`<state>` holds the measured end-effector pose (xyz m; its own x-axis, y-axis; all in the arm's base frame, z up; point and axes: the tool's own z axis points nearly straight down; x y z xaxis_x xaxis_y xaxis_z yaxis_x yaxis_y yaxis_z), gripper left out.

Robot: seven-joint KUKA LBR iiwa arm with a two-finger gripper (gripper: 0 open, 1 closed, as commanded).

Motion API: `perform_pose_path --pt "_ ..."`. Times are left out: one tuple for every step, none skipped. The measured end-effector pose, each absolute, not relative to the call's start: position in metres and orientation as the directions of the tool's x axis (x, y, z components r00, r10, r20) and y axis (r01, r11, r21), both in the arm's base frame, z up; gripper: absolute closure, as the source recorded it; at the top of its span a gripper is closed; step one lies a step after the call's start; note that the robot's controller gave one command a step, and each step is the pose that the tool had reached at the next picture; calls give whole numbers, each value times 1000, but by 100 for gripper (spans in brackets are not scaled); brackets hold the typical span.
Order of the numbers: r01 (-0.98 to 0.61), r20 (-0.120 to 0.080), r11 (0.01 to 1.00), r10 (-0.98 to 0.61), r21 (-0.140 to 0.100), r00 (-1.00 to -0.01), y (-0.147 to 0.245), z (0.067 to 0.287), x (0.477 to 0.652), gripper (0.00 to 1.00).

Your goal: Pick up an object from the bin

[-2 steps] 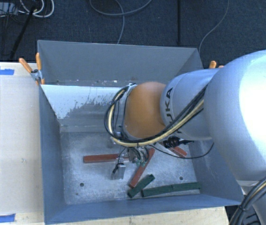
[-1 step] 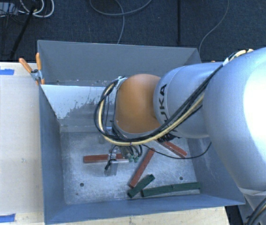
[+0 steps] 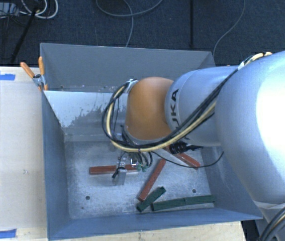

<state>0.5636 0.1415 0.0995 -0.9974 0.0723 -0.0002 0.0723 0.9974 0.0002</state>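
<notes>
— What sits under the pincer (image 3: 118, 173)?

— A flat reddish-brown stick (image 3: 101, 170), long and narrow. It lies level across the middle of the bin (image 3: 57, 134) floor, its right end at the pincer's tip. The orange cover (image 3: 147, 107) and cables crowd the view, so I cannot tell whether the pincer is wide or narrow.

— And around it?

— Dull grey metal, scuffed pale. A second reddish-brown stick (image 3: 151, 181) slants just to the right. A third stick (image 3: 188, 160) pokes out from under the arm (image 3: 243, 124). Near the front wall, a short dark green strip (image 3: 150, 199) meets a long dark green strip (image 3: 183, 202).
</notes>
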Motion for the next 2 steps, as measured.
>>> perform_pose_path --pt "121 4 993 121 -1 -993 137 68 565 0" --pt "120 1 993 120 0 -993 138 68 565 0"
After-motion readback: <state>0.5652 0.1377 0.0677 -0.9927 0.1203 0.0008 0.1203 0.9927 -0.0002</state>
